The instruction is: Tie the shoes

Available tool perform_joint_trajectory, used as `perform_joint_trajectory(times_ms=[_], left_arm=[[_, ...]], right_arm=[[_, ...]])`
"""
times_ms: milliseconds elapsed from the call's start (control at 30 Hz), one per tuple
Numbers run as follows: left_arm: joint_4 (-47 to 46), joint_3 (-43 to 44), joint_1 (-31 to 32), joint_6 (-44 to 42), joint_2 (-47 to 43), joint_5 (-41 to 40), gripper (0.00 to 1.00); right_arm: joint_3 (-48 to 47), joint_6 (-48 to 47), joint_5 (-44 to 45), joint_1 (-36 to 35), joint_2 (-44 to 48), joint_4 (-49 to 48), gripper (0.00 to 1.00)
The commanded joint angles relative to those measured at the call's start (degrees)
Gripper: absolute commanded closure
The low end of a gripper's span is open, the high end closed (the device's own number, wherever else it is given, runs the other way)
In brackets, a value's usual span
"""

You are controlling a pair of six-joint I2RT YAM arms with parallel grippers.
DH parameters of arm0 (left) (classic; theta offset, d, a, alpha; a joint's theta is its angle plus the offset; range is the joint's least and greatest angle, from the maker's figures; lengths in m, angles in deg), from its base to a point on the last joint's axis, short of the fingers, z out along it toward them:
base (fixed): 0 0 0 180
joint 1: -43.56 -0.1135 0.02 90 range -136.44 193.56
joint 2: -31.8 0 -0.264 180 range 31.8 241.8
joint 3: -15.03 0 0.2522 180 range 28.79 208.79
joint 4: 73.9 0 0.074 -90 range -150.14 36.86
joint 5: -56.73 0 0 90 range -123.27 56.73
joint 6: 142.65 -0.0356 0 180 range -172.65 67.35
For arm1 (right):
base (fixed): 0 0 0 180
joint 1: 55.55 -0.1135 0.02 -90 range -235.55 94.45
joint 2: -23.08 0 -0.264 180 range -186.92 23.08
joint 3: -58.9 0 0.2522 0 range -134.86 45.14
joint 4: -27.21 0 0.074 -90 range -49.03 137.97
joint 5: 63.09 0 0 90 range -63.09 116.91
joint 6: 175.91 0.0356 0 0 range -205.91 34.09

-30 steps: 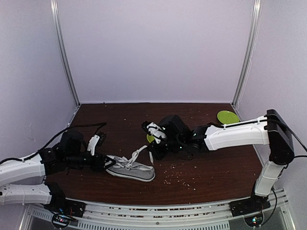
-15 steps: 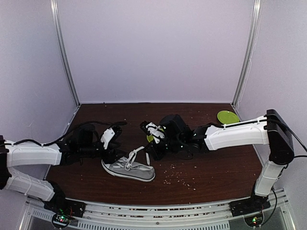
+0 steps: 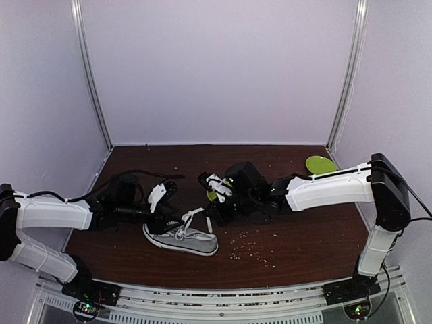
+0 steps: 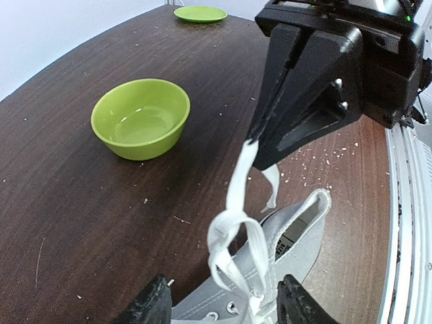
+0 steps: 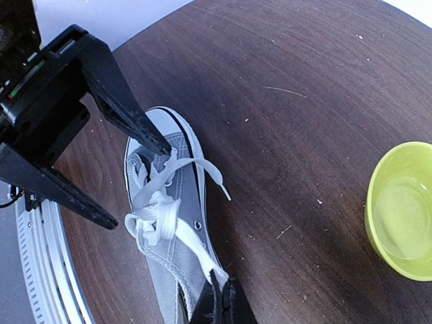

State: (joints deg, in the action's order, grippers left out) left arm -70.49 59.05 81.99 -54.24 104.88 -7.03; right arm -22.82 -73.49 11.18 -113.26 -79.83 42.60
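The grey shoe (image 3: 183, 238) lies on its sole on the dark table (image 3: 304, 229), its white laces gathered in a loose knot (image 4: 233, 236). My right gripper (image 5: 220, 291) is shut on one white lace end (image 5: 192, 251) and holds it taut above the shoe's heel opening (image 4: 297, 233). From the left wrist, this same gripper (image 4: 255, 145) shows as a black wedge pinching the lace. My left gripper (image 4: 223, 300) is open and straddles the laced front of the shoe, one finger on each side. Its two black fingers (image 5: 131, 118) flank the knotted laces in the right wrist view. A free lace end (image 5: 214, 177) hangs loose.
A green bowl (image 4: 140, 118) stands just beyond the shoe, mostly hidden behind my right gripper in the top view. A green plate (image 3: 320, 164) lies at the back right corner. Pale crumbs (image 3: 253, 248) dot the table in front of the right arm.
My left arm has swung forward and to the right, bringing its gripper over the shoe's front with the jaws wider apart. The right gripper keeps its hold on the lace.
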Motion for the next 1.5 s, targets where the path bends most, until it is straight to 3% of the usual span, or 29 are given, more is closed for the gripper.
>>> perform_joint_trajectory(times_ms=[0,367,733,1133,1467], left_arm=[[-1.8,-1.2,-0.3,2.1,-0.8,3.7,0.45],[0.8,-1.2,-0.3,2.0,2.9,2.2,0.61],[3.9,-0.9,-0.3,3.1,2.9,1.0,0.97],[17.0,1.6,-0.2,14.2,-2.8,-5.6,1.0],[36.6,1.9,0.5,27.6,-11.6,-10.3,1.0]], right_arm=[[0.2,0.6,-1.0,0.4,-0.8,-0.9,1.0],[0.4,0.6,-0.8,0.5,-0.4,-0.6,1.0],[0.4,0.8,-0.5,0.7,-0.6,-0.7,1.0],[-0.1,2.1,5.4,1.3,-0.8,0.4,1.0],[0.0,3.9,7.5,2.1,-2.3,3.1,1.0]])
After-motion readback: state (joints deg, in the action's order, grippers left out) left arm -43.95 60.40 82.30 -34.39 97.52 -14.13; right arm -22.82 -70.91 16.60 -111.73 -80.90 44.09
